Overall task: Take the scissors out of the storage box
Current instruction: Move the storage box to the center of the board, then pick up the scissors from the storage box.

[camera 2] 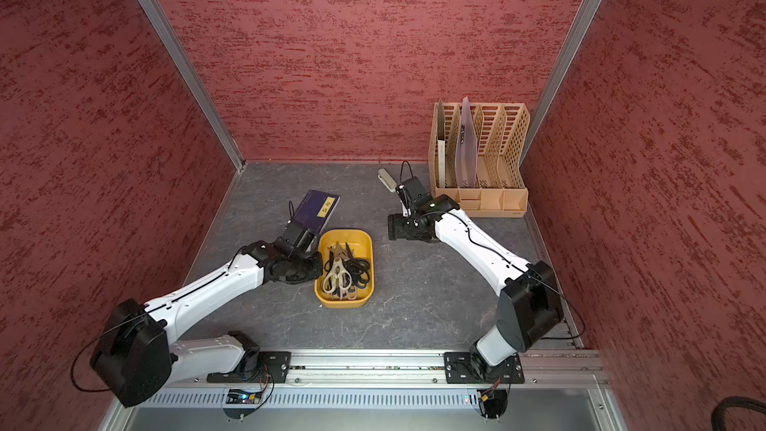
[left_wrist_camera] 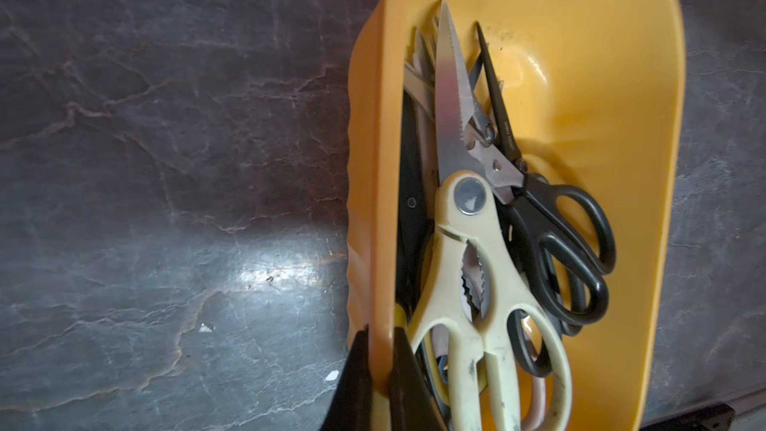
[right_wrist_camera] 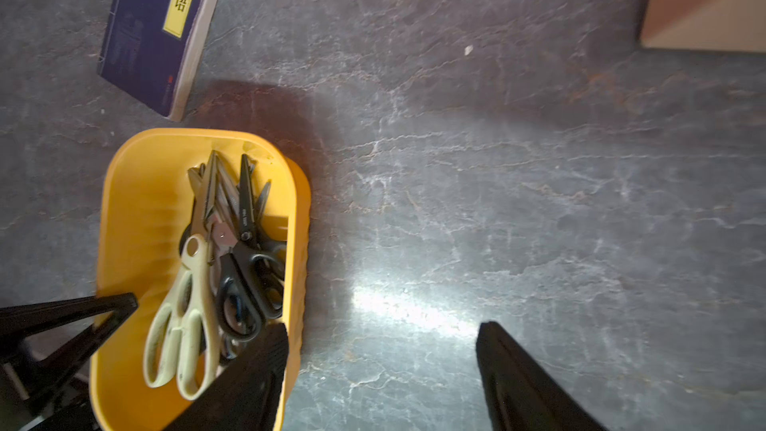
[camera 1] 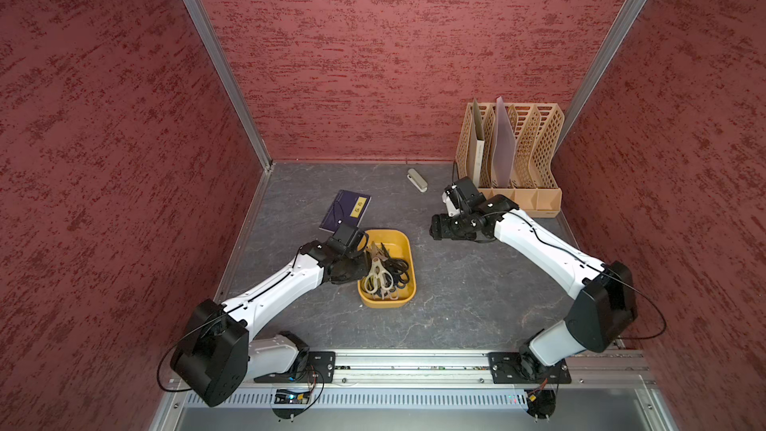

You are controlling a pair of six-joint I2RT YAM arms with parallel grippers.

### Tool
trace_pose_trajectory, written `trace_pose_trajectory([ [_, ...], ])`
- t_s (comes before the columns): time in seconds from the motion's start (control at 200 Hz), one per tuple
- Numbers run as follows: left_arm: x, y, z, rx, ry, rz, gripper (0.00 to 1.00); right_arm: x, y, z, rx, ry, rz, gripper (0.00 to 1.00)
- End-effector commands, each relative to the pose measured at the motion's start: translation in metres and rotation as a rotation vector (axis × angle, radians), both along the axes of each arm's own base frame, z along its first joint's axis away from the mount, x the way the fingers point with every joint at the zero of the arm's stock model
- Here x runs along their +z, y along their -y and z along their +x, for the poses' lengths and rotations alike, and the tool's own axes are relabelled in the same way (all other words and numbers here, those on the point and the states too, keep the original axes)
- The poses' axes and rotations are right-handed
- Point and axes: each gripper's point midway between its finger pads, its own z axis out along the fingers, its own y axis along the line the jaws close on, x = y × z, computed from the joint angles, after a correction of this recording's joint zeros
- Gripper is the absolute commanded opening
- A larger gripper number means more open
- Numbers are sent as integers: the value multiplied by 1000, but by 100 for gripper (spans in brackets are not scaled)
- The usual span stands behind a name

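Nothing has left the storage box (camera 1: pixel 393 239) yet. The scissors (camera 1: pixel 383 277) all lie heaped inside it, blades pointing far and handles near, with the cream-handled pair (left_wrist_camera: pixel 454 250) on top, and the counter (camera 1: pixel 456 304) around it carries none. The box sits about mid-counter, just near of a navy book (camera 1: pixel 346 211). By my reading, the whole removal is yet to be done. The left arm reaches in low from the near left. The left pincer (left_wrist_camera: pixel 380 383) is clamped tight on the box's left wall, one finger inside and one outside, apparently steadying it. The right arm bends in from the right. The right pincer (right_wrist_camera: pixel 385 366) hangs over bare counter near the box's right side, jaws wide apart and gripping nothing.
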Motion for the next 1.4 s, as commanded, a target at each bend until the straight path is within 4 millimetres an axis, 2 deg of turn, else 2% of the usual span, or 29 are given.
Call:
trace_pose_trajectory([
  [0.0, 4, 1, 15, 42, 69, 15, 4, 11, -22, -13, 41, -9, 92, 70],
  [0.1, -2, 2, 18, 26, 65, 30, 23, 9, -35, -29, 61, -34, 107, 66],
  [0.155, -2, 2, 19, 15, 66, 35, 38, 8, -43, -39, 66, -46, 114, 65],
  [0.25, 4, 0, 21, 6, 77, 28, 59, 6, -57, -54, 73, -59, 116, 61],
  [0.291, 8, -2, 21, 12, 77, 13, 64, 7, -63, -61, 71, -66, 113, 59],
  [0.391, 18, -16, 25, 88, 45, -85, 64, 4, -84, -82, 72, -94, 119, 49],
  [0.531, 27, -50, 30, 228, 40, -201, 65, -6, -115, -105, 92, -112, 95, 49],
  [0.666, 33, -76, 31, 309, 34, -275, 65, -24, -141, -117, 91, -140, 65, 49],
  [0.801, 31, -86, 26, 307, 14, -303, 65, -38, -161, -122, 85, -145, 27, 46],
  [1.102, 24, -92, 11, 305, -11, -336, 65, -62, -152, -111, 5, -131, -102, 37],
  [1.392, 26, -92, 13, 299, 3, -345, 66, -74, -149, -105, -2, -111, -159, 33],
])
